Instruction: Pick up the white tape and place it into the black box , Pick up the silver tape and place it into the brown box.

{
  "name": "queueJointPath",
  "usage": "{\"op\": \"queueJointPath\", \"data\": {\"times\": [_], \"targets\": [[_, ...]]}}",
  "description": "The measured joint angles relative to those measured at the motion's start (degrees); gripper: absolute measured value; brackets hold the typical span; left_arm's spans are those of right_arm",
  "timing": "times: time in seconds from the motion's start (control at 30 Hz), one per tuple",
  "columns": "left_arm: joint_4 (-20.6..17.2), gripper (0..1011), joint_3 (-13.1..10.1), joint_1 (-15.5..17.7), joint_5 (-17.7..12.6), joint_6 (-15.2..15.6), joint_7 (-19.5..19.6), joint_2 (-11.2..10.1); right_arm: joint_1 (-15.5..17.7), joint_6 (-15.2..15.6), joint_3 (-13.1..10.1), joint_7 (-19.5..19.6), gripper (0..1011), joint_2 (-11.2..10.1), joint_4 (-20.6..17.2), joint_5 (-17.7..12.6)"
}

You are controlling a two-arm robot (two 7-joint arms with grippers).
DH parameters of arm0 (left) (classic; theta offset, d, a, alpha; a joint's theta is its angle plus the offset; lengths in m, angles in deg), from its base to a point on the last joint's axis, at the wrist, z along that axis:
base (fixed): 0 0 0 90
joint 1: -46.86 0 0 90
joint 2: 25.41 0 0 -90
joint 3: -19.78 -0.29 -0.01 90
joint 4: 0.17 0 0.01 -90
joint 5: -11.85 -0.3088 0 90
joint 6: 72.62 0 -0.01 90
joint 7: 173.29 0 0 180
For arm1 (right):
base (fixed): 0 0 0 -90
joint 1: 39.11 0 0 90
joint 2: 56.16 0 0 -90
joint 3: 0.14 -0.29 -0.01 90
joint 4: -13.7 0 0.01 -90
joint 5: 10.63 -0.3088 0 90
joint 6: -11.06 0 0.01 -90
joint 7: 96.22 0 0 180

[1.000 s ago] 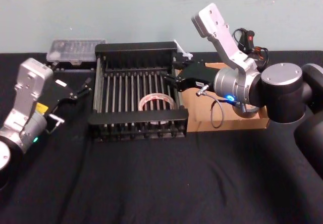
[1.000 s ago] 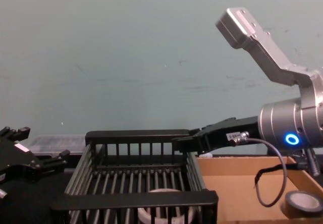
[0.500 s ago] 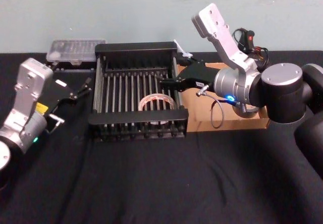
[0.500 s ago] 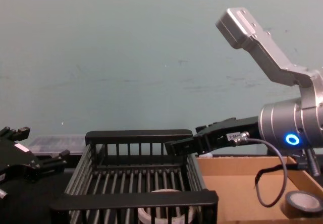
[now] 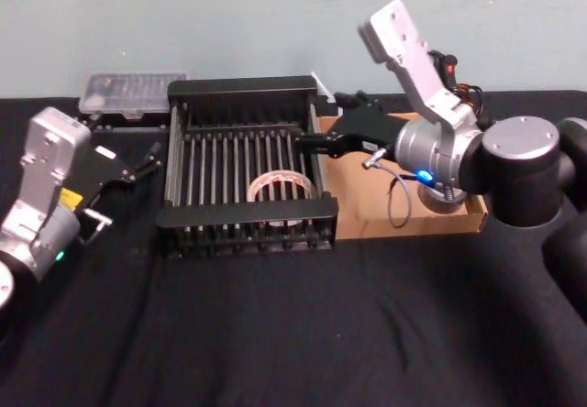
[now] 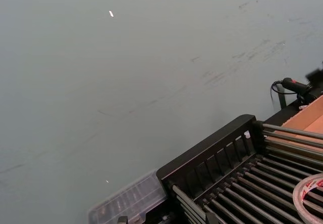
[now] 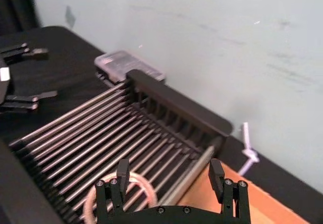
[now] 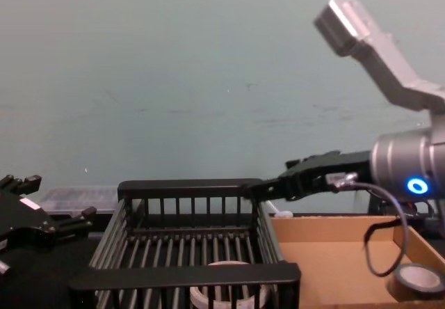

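Note:
The white tape (image 5: 282, 187) lies flat on the floor bars of the black box (image 5: 248, 87), near its front right corner. My right gripper (image 5: 321, 121) hovers open above the box's right rim, with nothing between its fingers (image 7: 122, 171). In the right wrist view the white tape (image 7: 118, 198) shows below and short of the right gripper (image 7: 169, 176). The silver tape (image 8: 419, 280) lies in the brown box (image 8: 327, 229), at its right side under my right arm. My left gripper (image 5: 131, 182) stays open to the left of the black box.
A clear plastic case (image 5: 131, 91) sits behind the black box at the back left. The brown box (image 5: 362, 210) stands right against the black box. Black cloth covers the table (image 5: 275, 334), bare in front of both boxes. A green wall rises close behind.
My right gripper's fingers have spread wide apart, and the arm has risen and drawn back to the right. The white tape has stayed on the box floor. The left arm has not moved.

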Motion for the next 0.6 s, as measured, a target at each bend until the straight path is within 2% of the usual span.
{"op": "queueJointPath", "data": {"times": [0.03,0.2,0.33,0.37,0.6], "targets": [[0.0,1001,0.0,0.0,0.0,0.0,0.0,0.0,0.0,0.0,0.0,0.0,1002,0.0,0.0,0.0],[0.0,1001,0.0,0.0,0.0,0.0,0.0,0.0,3.4,-2.8,-3.2,3.3,1002,-1.1,-3.3,0.8],[0.0,1001,0.0,0.0,0.0,0.0,0.0,0.0,7.1,-7.0,-6.2,6.7,1002,-2.1,-6.0,2.2],[0.0,1001,0.0,0.0,0.0,0.0,0.0,0.0,7.1,-7.0,-6.2,6.7,1002,-2.1,-6.0,2.2],[0.0,1001,0.0,0.0,0.0,0.0,0.0,0.0,13.4,-14.3,-9.8,10.7,1002,-3.5,-9.3,4.8]]}}
